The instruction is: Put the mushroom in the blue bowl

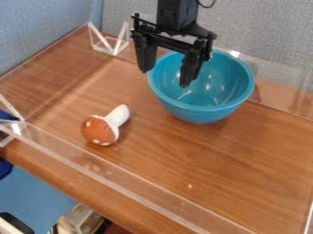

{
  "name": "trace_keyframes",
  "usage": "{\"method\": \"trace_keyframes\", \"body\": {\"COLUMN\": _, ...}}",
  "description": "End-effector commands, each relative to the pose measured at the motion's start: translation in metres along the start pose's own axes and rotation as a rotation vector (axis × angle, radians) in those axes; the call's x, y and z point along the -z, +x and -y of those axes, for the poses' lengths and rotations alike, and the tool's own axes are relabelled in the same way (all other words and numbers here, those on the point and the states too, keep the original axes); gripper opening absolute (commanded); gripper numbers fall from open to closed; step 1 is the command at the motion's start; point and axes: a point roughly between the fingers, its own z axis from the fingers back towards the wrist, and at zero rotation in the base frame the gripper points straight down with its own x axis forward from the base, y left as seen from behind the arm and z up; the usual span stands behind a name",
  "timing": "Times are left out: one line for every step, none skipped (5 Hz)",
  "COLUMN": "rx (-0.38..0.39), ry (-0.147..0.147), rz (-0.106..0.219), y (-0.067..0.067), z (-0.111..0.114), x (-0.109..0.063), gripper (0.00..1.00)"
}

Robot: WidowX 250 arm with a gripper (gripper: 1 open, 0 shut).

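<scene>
The mushroom (104,126) lies on its side on the wooden table, orange-brown cap toward the front left and cream stem pointing back right. The blue bowl (202,87) sits upright to its right, further back, and looks empty inside. My gripper (167,66) hangs above the bowl's left rim with its black fingers (143,60) spread apart and nothing between them. It is well above and behind the mushroom, not touching it.
A clear plastic wall (146,178) borders the wooden table (221,164) along the front and the far edges. A blue backdrop stands behind on the left. Bare wood lies between the mushroom and the bowl.
</scene>
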Motion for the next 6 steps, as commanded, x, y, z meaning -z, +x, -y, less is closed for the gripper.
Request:
{"method": "trace_keyframes", "body": {"rx": 0.008, "ry": 0.007, "rz": -0.017, "y": -0.002, "z": -0.005, "x": 0.007, "gripper": 1.00}}
{"method": "trace_keyframes", "body": {"rx": 0.021, "ry": 0.019, "rz": -0.031, "y": -0.007, "z": -0.018, "x": 0.019, "gripper": 1.00}}
{"method": "trace_keyframes", "body": {"rx": 0.023, "ry": 0.034, "rz": -0.034, "y": -0.014, "z": -0.034, "x": 0.028, "gripper": 1.00}}
{"method": "trace_keyframes", "body": {"rx": 0.032, "ry": 0.050, "rz": -0.033, "y": -0.012, "z": -0.041, "x": 0.041, "gripper": 1.00}}
{"method": "trace_keyframes", "body": {"rx": 0.036, "ry": 0.069, "rz": -0.033, "y": -0.009, "z": -0.049, "x": 0.053, "gripper": 1.00}}
{"method": "trace_keyframes", "body": {"rx": 0.042, "ry": 0.083, "rz": -0.040, "y": -0.008, "z": -0.057, "x": 0.066, "gripper": 1.00}}
